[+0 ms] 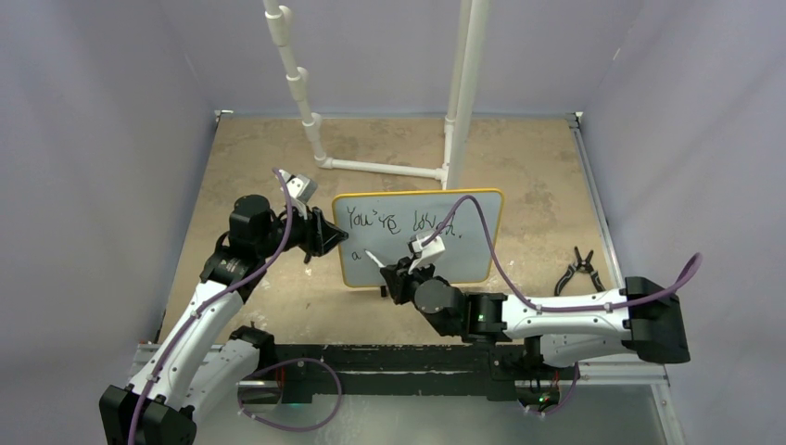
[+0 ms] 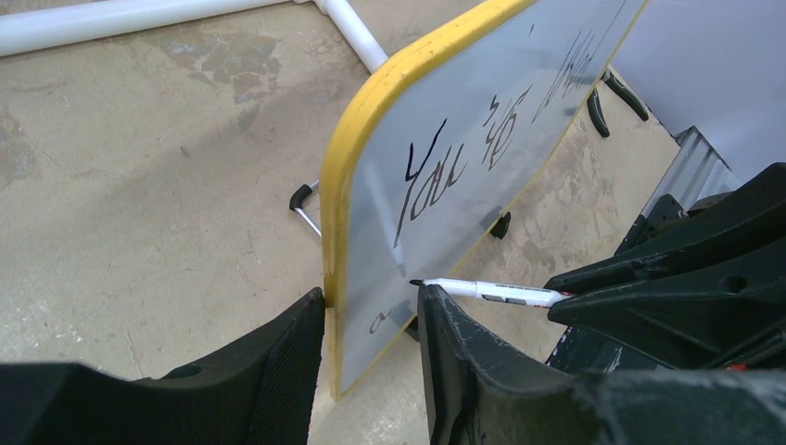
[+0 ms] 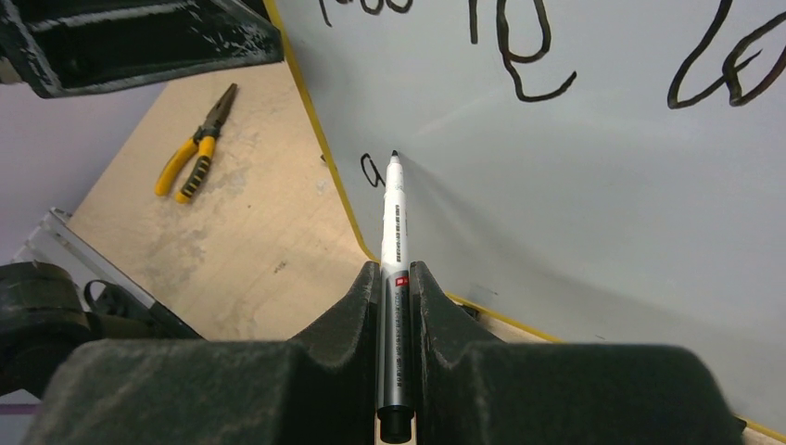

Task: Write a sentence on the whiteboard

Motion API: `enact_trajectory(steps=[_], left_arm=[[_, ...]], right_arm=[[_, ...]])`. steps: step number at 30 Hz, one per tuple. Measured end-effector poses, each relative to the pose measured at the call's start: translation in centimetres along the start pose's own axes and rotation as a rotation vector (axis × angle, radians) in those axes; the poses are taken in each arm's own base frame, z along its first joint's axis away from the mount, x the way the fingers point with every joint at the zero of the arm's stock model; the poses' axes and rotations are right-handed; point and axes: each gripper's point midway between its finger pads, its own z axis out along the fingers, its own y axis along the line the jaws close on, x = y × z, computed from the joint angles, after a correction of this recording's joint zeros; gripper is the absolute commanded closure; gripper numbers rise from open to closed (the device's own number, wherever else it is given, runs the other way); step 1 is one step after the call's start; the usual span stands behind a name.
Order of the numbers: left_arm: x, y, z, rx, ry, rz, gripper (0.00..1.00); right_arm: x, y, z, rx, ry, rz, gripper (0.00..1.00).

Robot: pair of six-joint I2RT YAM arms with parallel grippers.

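The whiteboard (image 1: 463, 260) stands upright on the table, yellow-framed (image 2: 371, 111), its pale face (image 3: 602, 204) filling the right wrist view. The sentence (image 1: 389, 221) runs in black script along the top (image 2: 436, 176), with a lone small "a" (image 3: 371, 171) below at the left. My left gripper (image 1: 329, 239) clamps the board's left edge (image 2: 371, 298). In front of the board's lower left, my right gripper (image 1: 400, 273) is shut on a white marker (image 3: 397, 222). The marker's black tip sits at the face just right of the "a" (image 2: 380, 320).
Black-handled pliers (image 1: 579, 269) lie on the table to the right of the board (image 3: 196, 153). A white pipe frame (image 1: 380, 169) stands just behind the board. Two small black feet (image 2: 299, 197) prop the board. Metal rails edge the table.
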Motion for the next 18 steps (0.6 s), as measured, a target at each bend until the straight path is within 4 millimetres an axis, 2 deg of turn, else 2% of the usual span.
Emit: enact_trajectory(steps=[18], left_arm=[[0.0,0.0,0.0,0.0,0.0,0.0,0.6]], right_arm=[[3.4,-1.1,0.1,0.045,0.097,-0.015,1.0]])
